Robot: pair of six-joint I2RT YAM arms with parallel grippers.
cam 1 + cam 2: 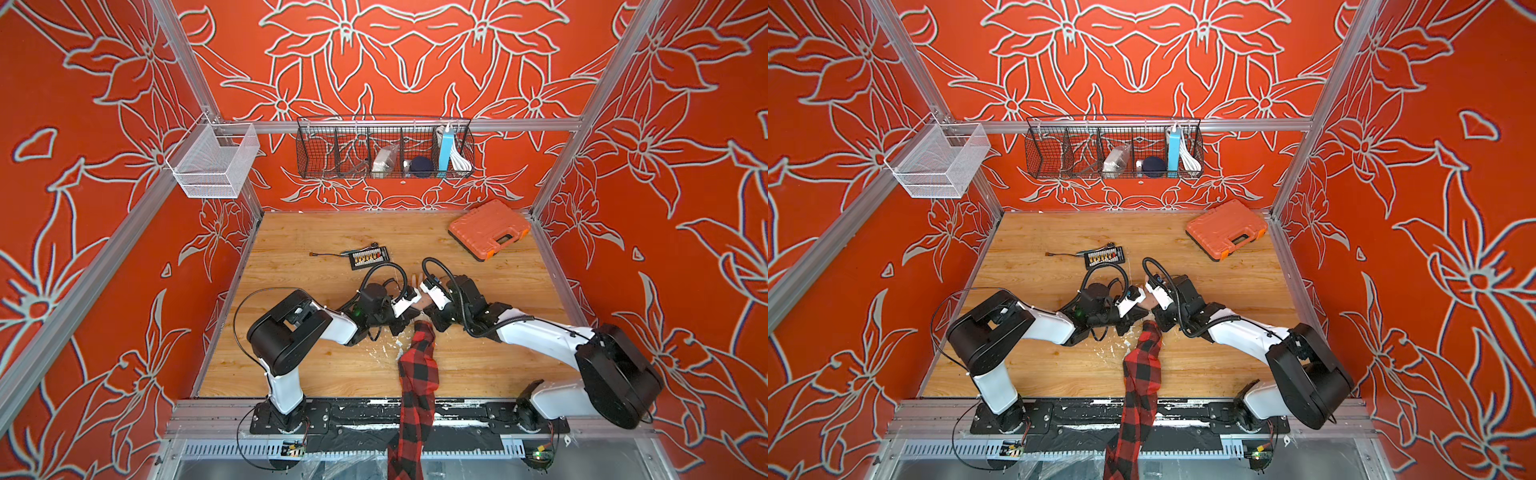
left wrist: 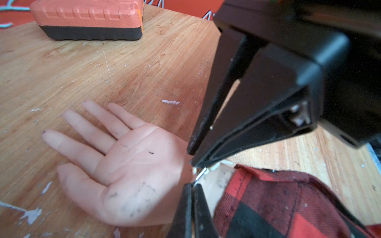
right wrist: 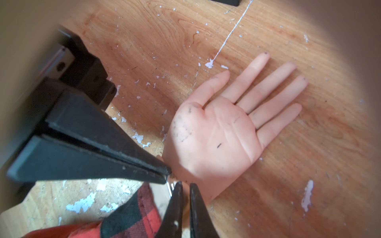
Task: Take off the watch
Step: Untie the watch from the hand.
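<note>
Silver watch buckle (image 2: 201, 173), six o'clock of the palm (image 2: 134, 164), is met by the closed left claw (image 2: 191, 186). The right claw (image 3: 186, 184) is seen nearly closed, but its hold cannot be told. Bending is risked by sideways pulling.

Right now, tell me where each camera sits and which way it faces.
Top views: overhead, looking down on the table; left arm and right arm show.
Left wrist: on that arm, facing the palm-up hand; left gripper shows.
Right wrist: on its arm, facing the same hand; right gripper shows.
Shared: wrist views both show hand, plaid sleeve.
</note>
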